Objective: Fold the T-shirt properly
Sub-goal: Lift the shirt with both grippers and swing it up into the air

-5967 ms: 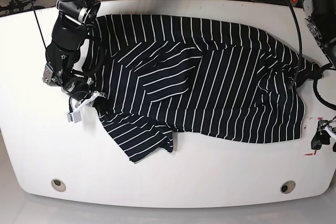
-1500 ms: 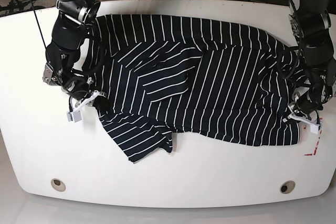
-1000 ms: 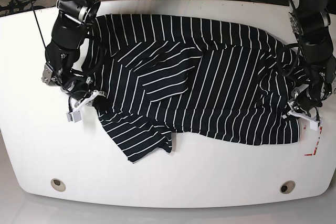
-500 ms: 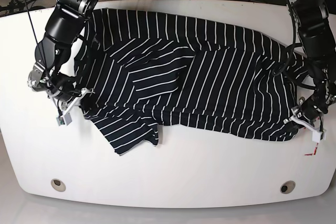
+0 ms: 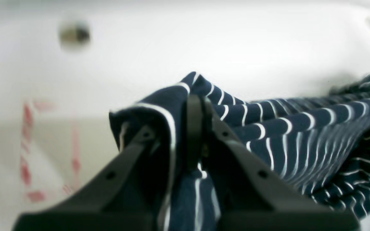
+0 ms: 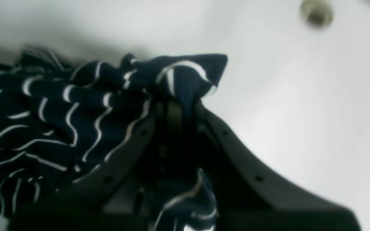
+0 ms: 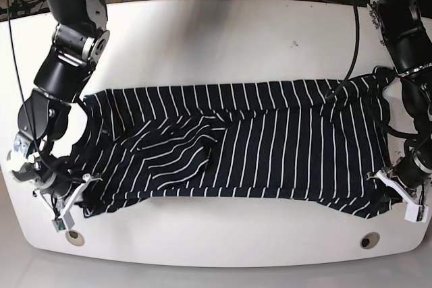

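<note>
- T-shirt [image 7: 270, 146]: very dark navy, near black, with thin white stripes evenly spaced all over; in the wrist views the cloth reads as deep blue.
- Table [image 7: 202, 45]: plain glossy white top.
- Table holes [image 7: 75, 237]: dull metallic grey rings with dark centres, one near each front corner.
- Tape marks [image 5: 27, 141]: red, dashed, on the white surface by the table's edge.
- Left gripper [image 5: 185, 134]: matt black fingers.
- Right gripper [image 6: 175, 115]: matt black fingers.
- Arms [image 7: 67, 65]: black casings, with white fittings at the wrists.
</note>
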Motion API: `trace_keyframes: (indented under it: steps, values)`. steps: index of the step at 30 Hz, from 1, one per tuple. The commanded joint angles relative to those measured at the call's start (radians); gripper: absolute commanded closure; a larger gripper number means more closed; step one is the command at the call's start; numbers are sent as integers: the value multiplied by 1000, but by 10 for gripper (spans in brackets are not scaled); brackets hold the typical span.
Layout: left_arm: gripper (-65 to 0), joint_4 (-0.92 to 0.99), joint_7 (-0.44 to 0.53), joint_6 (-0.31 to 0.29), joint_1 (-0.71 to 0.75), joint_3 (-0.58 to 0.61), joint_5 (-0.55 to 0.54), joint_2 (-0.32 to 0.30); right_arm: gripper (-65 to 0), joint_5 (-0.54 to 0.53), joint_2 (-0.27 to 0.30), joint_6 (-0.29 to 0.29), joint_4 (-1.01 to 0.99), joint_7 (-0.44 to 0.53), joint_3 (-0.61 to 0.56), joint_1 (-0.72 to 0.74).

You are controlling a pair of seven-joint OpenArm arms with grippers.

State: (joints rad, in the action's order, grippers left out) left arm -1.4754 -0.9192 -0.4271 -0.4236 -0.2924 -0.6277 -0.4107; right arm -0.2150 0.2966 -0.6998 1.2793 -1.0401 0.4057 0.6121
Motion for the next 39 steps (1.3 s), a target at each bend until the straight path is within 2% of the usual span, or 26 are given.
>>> trace_keyframes:
  steps: [1, 5, 9, 17, 20, 22, 28, 30, 34, 39]
  values:
    - [0, -61, 28, 4, -64, -9, -4, -24, -29, -14, 22, 2, 21, 25, -29, 91]
    - [0, -113, -21, 4, -94, -44, -4, -40, -29, -14, 68, 2, 15, 5, -90, 199]
    - [0, -167, -79, 0, -162, -92, -5, -61, -29, -14, 77, 2, 16, 1, -143, 308]
    - [0, -170, -80, 0, -340, -112, -5, -113, -29, -7, 98, 2, 15, 1, -273, 546]
    - [0, -167, -80, 0, -416, -110, -5, -164, -29, -7, 100, 2, 15, -1, -317, 633]
    - [0, -163, -79, 0, -472, -110, -5, -173, -29, -7, 102, 2, 15, -1, -345, 687]
    - [0, -106, -79, 0, -627, -84, -5, -178, -29, -14, 115, 2, 20, -3, -420, 693]
    - [0, -104, -79, 0, -639, -60, -7, -199, -29, -14, 115, 2, 21, -19, -433, 693]
    - [0, -106, -79, -2, -622, -44, -28, -207, -29, -14, 115, 2, 86, -85, -416, 693]
    - [0, -106, -79, -2, -482, -49, -122, -210, -29, -14, 122, 2, 237, -148, -394, 671]
